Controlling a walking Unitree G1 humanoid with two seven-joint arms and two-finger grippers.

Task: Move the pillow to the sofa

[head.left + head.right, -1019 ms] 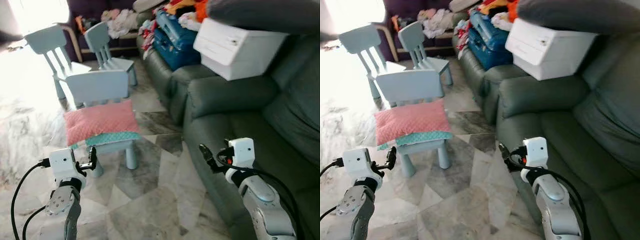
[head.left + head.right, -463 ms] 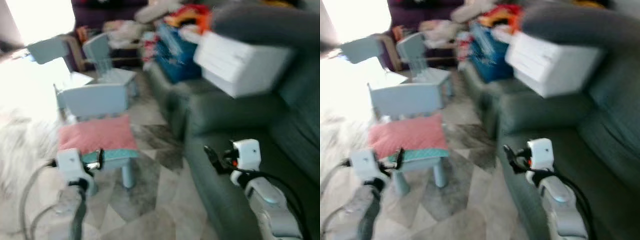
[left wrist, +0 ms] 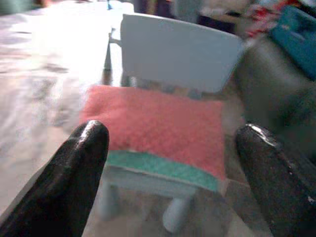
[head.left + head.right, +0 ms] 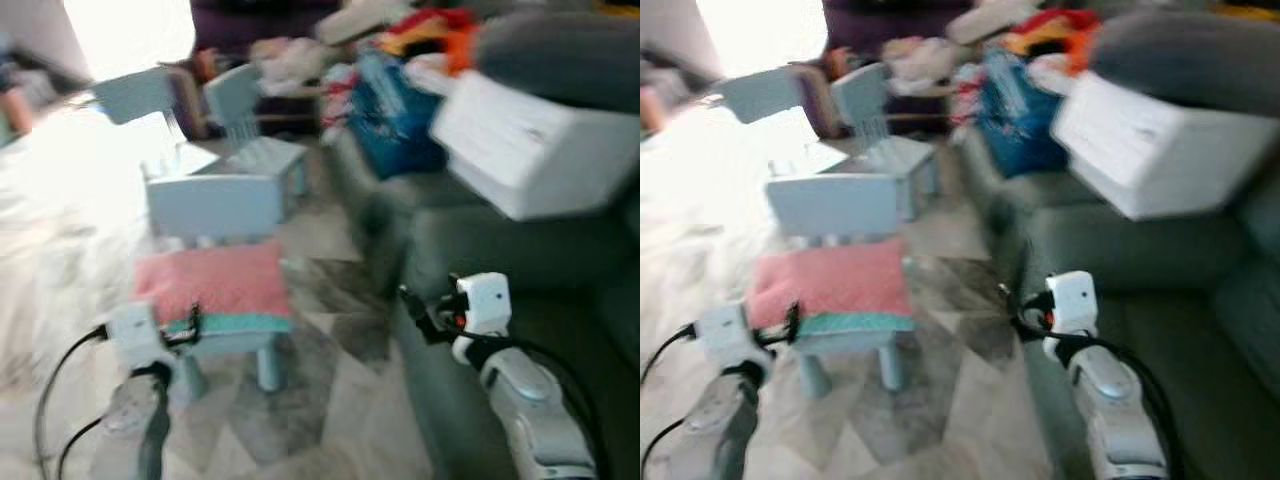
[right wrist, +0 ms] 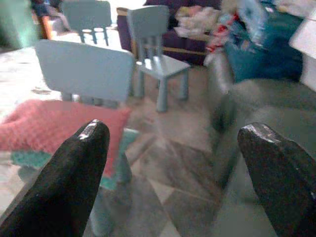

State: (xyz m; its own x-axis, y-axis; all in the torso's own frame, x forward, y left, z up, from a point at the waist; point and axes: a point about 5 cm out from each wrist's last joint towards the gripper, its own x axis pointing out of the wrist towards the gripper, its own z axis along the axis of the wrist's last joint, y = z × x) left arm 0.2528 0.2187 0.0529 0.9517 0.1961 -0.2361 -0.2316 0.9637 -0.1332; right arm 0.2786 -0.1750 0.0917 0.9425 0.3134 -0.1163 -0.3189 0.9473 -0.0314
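Since the head views were smeared with motion, the robot was most likely mid-walk, so the step in hand looked like the approach, not the grab. Nearest in, the left gripper hung in front of the chair, fingers spread wide and holding nothing; its wrist view had the pillow framed right between them. The right gripper sat by the sofa's front edge, also splayed and empty.

The pink pillow lay flat on the chair seat, covering most of it, on top of a teal cushion that poked out at the front edge. So I'd say: close in squarely, get settled so the blur stops, then go for the pillow's front edge and pinch only the pink layer, otherwise the teal one could come along. It's soft, so it'll probably sag; a grip near a corner should lift cleaner.

Further back, the sofa's far end carried a white box and a heap of clothes, so the bare near seat seemed like the drop spot.
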